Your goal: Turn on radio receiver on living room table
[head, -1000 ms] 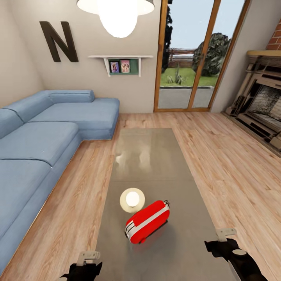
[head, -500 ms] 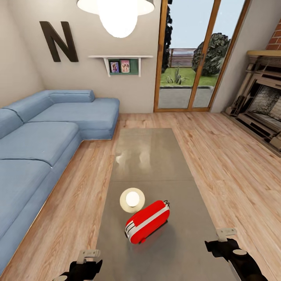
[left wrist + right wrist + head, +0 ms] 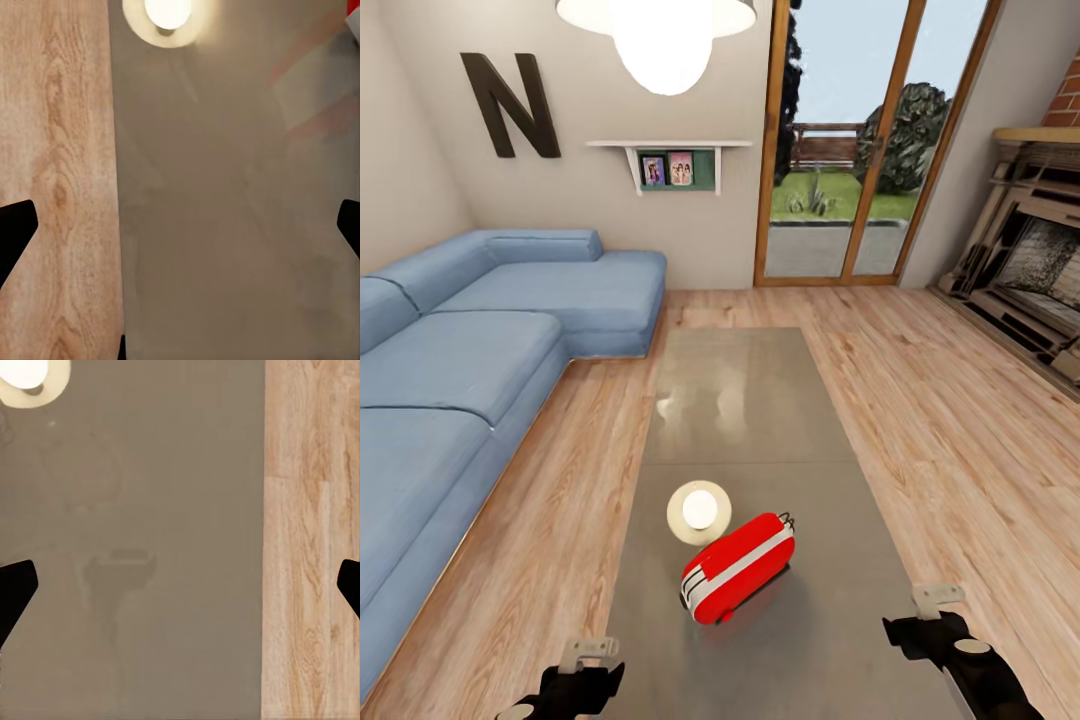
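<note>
Nearest, the left gripper (image 3: 582, 668) and right gripper (image 3: 928, 612) hang over the table (image 3: 760, 420), fingers spread wide, holding nothing, their arms cut off by the frame. Between them, slightly farther, the rounded red radio receiver (image 3: 738, 567) stands on the glossy grey top beside a round lamp reflection (image 3: 699, 511). Blue sofa (image 3: 480, 350) and wood floor (image 3: 950, 420) lie beyond

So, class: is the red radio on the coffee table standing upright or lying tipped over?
Upright: the radio receiver stands on its base on the table, its white band running diagonally.
</note>
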